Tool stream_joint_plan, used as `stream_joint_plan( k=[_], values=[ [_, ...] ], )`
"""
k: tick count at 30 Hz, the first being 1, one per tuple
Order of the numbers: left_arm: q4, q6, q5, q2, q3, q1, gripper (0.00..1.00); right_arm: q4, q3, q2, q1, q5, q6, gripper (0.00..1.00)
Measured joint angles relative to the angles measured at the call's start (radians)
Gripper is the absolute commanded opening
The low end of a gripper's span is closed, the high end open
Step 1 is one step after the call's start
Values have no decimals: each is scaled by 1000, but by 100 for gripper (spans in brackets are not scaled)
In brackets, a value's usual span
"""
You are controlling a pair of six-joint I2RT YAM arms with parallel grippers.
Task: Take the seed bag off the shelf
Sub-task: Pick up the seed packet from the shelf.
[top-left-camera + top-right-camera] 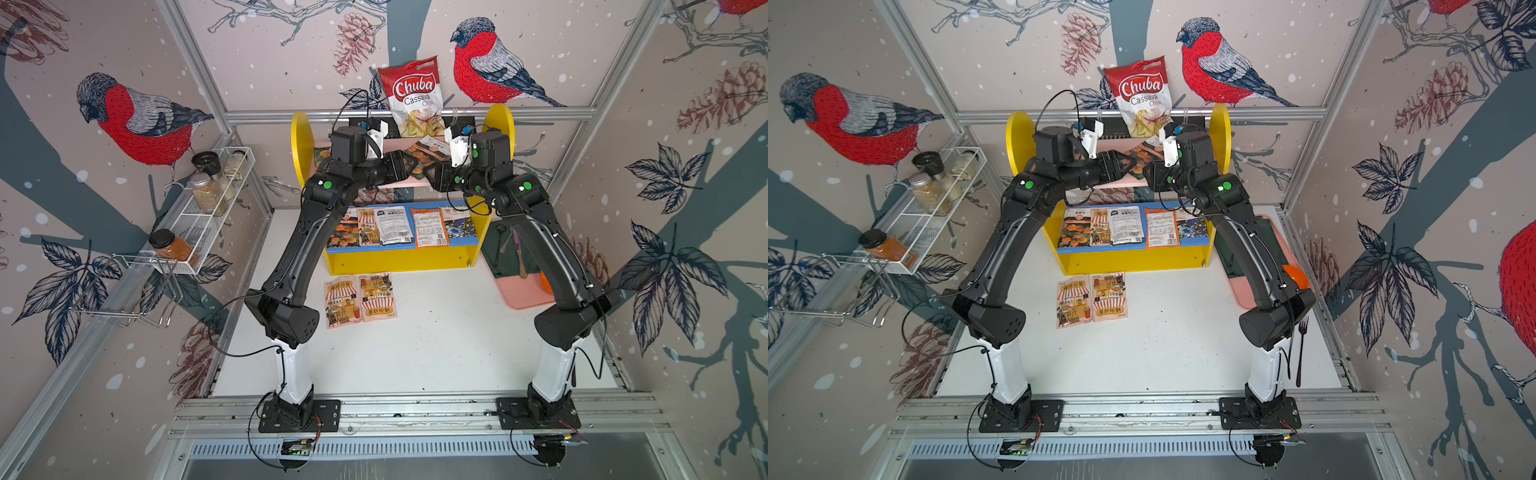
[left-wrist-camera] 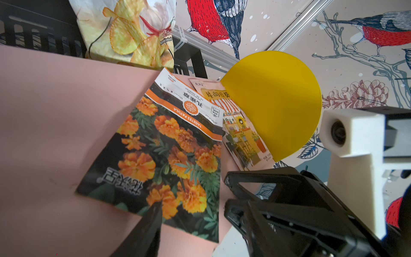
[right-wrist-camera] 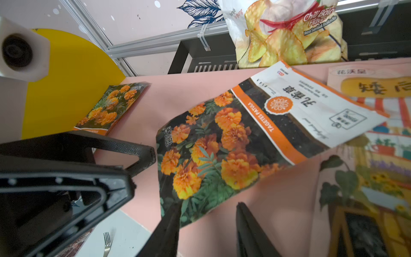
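Arching onto shelf, left arm and right arm, jaws apart beside seed bag.

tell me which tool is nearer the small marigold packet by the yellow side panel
Left. The left tool hovers just beside that small packet, apart from it; the right tool is farther along the pink board, at the big marigold bag.

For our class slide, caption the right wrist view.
Right gripper, jaws open, at the edge of a marigold seed bag on the shelf's pink board.
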Motion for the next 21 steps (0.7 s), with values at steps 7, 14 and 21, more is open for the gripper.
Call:
stream_joint_plan(
  k=[7,14,21],
  values=[
    [-56,1,-53,-61,-46,-2,63,-1,-25,-45,10,31,-28,44],
    [-49,26,-80,-122,-98,-2,67,42,-31,-55,26,60,-70,49],
    [37,51,-115,-238,-238,1,70,121,-18,-10,40,136,-145,51]
  ],
)
